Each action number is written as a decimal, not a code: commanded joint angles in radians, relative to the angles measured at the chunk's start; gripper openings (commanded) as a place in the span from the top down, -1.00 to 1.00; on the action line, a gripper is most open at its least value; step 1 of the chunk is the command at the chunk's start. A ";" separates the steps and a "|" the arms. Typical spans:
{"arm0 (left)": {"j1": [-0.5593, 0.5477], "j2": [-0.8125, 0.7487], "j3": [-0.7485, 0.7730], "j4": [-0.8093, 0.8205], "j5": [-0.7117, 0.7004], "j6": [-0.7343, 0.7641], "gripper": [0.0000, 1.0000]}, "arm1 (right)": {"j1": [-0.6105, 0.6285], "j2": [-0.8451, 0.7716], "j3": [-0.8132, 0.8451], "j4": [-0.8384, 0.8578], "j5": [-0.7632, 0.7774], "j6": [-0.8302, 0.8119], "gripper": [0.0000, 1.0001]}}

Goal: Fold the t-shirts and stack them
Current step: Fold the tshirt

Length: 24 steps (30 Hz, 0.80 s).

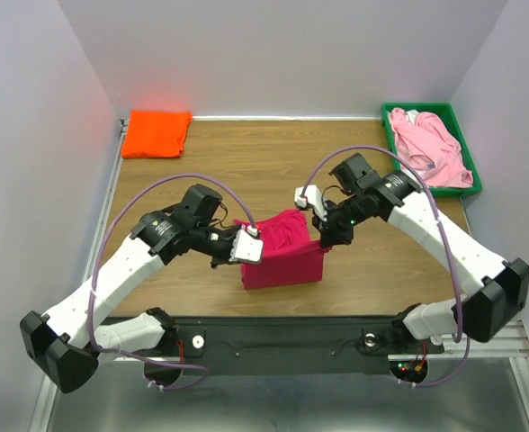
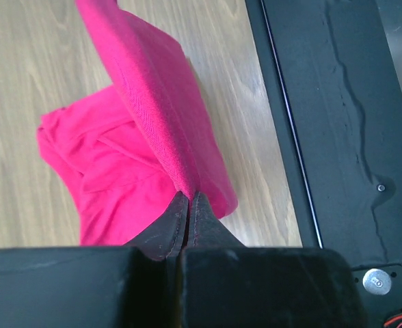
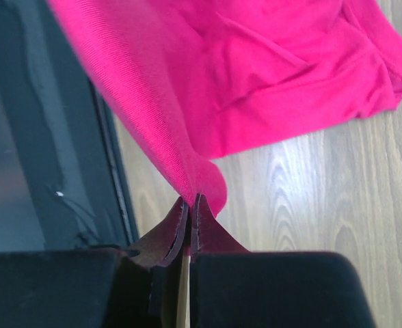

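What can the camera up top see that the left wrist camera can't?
Only the top camera: the orange shirt, the pink shirt in the green tray, and the right gripper. Only the left wrist camera: a close-up of the left gripper pinched shut on the red shirt. Both: the red shirt and the wooden table.

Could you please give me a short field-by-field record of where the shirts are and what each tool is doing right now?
crimson shirt: partly folded, near the middle of the table, one layer lifted
orange shirt: neat flat rectangle, far left corner
pink shirt: crumpled inside the green tray, far right
left tool: shut on the crimson shirt's raised edge
right tool: shut on the same raised edge, opposite side
stack: not yet begun; the three shirts lie apart
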 commanded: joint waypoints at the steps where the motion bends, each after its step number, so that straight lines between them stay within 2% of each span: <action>1: 0.008 0.043 -0.020 -0.004 0.001 -0.003 1.00 | -0.005 0.062 0.057 0.005 0.078 -0.054 0.99; 9: 0.094 0.184 0.018 -0.011 0.011 0.102 1.00 | -0.015 0.214 0.125 0.052 0.125 -0.120 0.99; 13: 0.215 0.271 0.090 -0.091 0.051 0.231 1.00 | -0.043 0.314 0.208 0.051 0.110 -0.131 0.99; 18: 0.293 0.409 0.176 -0.111 0.042 0.308 1.00 | -0.075 0.433 0.314 0.051 0.104 -0.177 0.99; 24: 0.341 0.592 0.256 -0.027 0.022 0.261 1.00 | -0.126 0.631 0.422 0.052 0.101 -0.231 0.99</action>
